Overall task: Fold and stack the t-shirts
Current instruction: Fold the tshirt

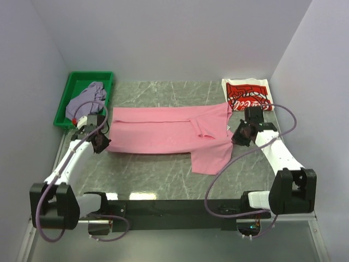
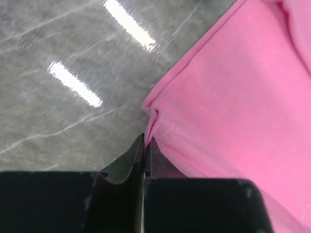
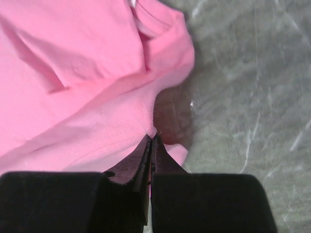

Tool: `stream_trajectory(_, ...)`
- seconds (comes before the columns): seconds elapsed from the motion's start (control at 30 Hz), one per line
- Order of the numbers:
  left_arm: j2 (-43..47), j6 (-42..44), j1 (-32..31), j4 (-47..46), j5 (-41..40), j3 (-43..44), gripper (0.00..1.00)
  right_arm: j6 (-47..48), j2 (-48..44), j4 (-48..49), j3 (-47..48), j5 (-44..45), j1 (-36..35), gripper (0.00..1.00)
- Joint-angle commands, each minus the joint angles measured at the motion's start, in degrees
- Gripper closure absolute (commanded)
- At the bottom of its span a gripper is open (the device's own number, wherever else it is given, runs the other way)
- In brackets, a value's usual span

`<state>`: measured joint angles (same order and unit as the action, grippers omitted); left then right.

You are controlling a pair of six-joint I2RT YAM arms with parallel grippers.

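The top camera looked down steeply from high at the near edge, taking in the whole worktop point(image 1: 163, 174). Each wrist camera sat just behind its own tool, facing down at the worktop from very close. All three views shared the pink tee point(image 1: 158, 131): the left tool point(image 2: 146, 140) met its left corner, the right tool point(image 3: 151, 138) its right edge.

Lab booth: white walls point(image 1: 163, 33), marble tabletop point(image 1: 158, 177)

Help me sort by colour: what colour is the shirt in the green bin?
The shirt in the bin is lavender-grey, best seen in the top external view.
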<state>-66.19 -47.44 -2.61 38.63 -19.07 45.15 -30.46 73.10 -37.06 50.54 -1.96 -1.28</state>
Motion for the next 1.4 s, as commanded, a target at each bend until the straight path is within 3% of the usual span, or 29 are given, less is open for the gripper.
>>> stream_trajectory(0.0, -5.32, 2.26, 0.77, -3.38, 0.61, 5.47, 0.99, 2.15, 4.76, -1.61, 5.60, 0.64, 0.49, 1.00)
stream_trajectory(0.3, -19.22, 4.72, 0.85, -5.85, -0.26, 15.05, 0.99, 2.33, 14.96, -1.35, 16.41, 1.34, 0.66, 1.00)
stream_trajectory(0.57, -25.47, 3.94, 0.85, -7.08, -1.14, 19.28, 0.99, 1.89, 21.90, -1.00, 23.63, 1.08, 0.75, 1.00)
stream_trajectory(0.9, -31.62, 4.29, 0.85, -9.19, -1.58, 21.82, 0.99, 1.72, 25.51, 2.51, 21.44, 1.60, 2.95, 1.00)
stream_trajectory(1.23, -32.33, 5.16, 0.85, -11.12, -3.60, 22.35, 0.99, 2.16, 27.53, 3.66, 22.05, 1.34, 3.21, 0.99)
stream_trajectory(1.37, -33.65, 5.69, 0.85, -11.47, -3.96, 23.49, 0.99, 2.33, 27.89, 3.92, 22.32, 0.55, 3.13, 0.89)
